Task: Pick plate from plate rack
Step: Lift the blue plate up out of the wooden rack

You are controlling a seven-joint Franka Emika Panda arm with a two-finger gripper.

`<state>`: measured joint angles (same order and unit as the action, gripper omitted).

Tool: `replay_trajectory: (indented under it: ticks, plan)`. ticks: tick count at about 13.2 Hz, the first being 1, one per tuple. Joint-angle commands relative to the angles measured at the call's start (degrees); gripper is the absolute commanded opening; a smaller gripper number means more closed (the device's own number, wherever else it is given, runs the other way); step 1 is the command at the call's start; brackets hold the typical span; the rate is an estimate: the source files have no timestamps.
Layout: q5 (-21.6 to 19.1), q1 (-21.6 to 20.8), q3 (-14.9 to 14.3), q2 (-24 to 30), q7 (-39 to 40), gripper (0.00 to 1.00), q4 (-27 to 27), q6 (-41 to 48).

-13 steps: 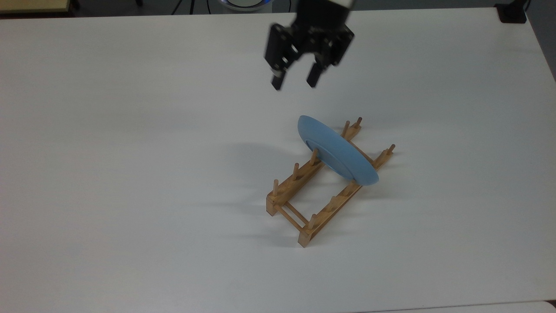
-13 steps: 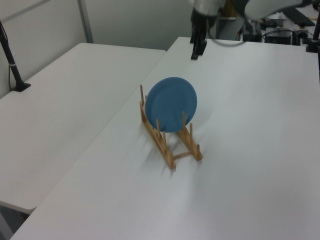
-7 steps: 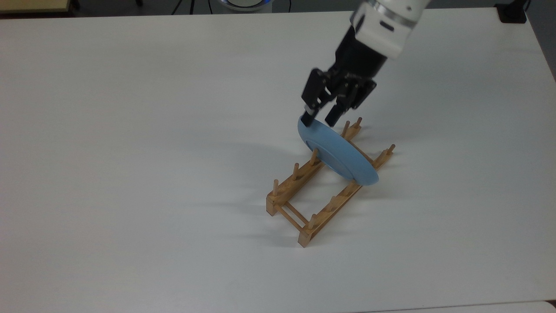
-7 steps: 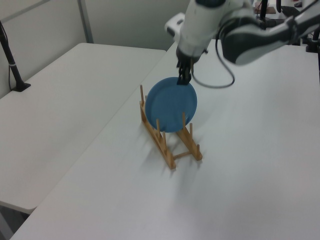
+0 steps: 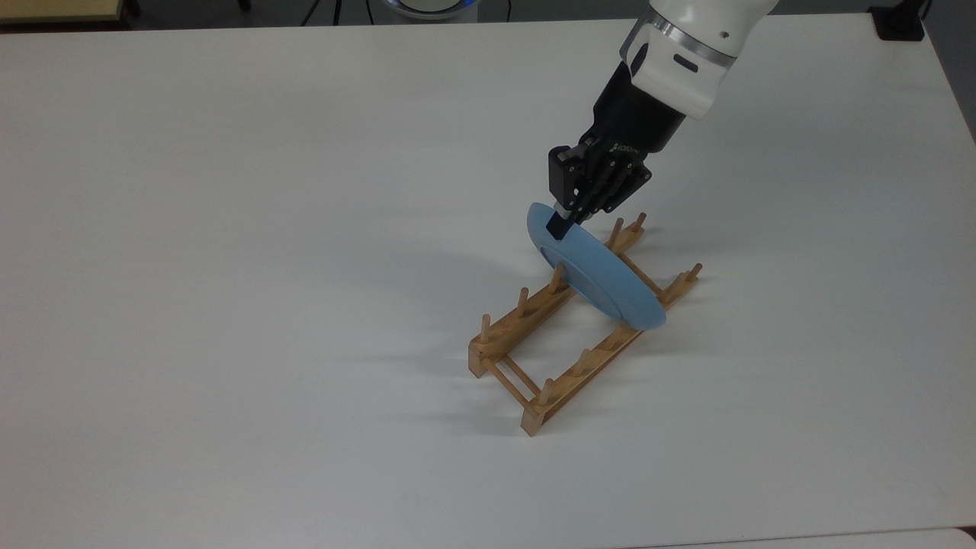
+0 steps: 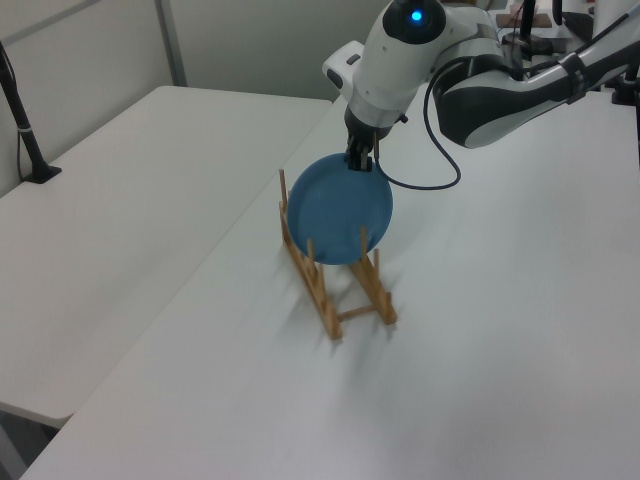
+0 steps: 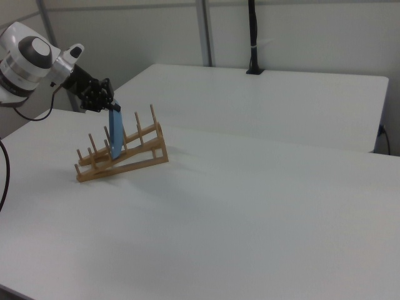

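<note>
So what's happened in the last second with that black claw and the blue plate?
The black gripper came down from above the table and shut on the top rim of the round light-blue plate. The plate and the light-brown wooden peg rack shifted slightly; the rack still stands on the table in the right view. The plate still stands between the pegs.

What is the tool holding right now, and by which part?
The tool is shut on the blue plate, pinching its upper rim, while the plate stands on edge in the wooden rack.
</note>
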<state>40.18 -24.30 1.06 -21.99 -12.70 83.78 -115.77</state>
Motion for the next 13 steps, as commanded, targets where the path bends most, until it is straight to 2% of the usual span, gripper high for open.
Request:
replay_trajectory:
  ticks: [1, 7, 9, 11, 13]
  plan:
    - [3.23, -0.22, -0.09, 1.16, -0.66, 0.0, 0.51, -1.04]
    - [3.59, 0.48, -0.26, 5.02, -0.83, 0.0, 0.25, -1.04]
    - [1.76, 1.62, -0.27, 6.25, -3.45, 0.0, -3.16, -1.04]
    - [-4.55, 3.99, -0.44, 7.39, -6.18, 0.0, -4.49, -1.22]
    - [-15.6, 6.27, -1.4, 8.71, -6.19, 0.0, -5.55, -1.13]
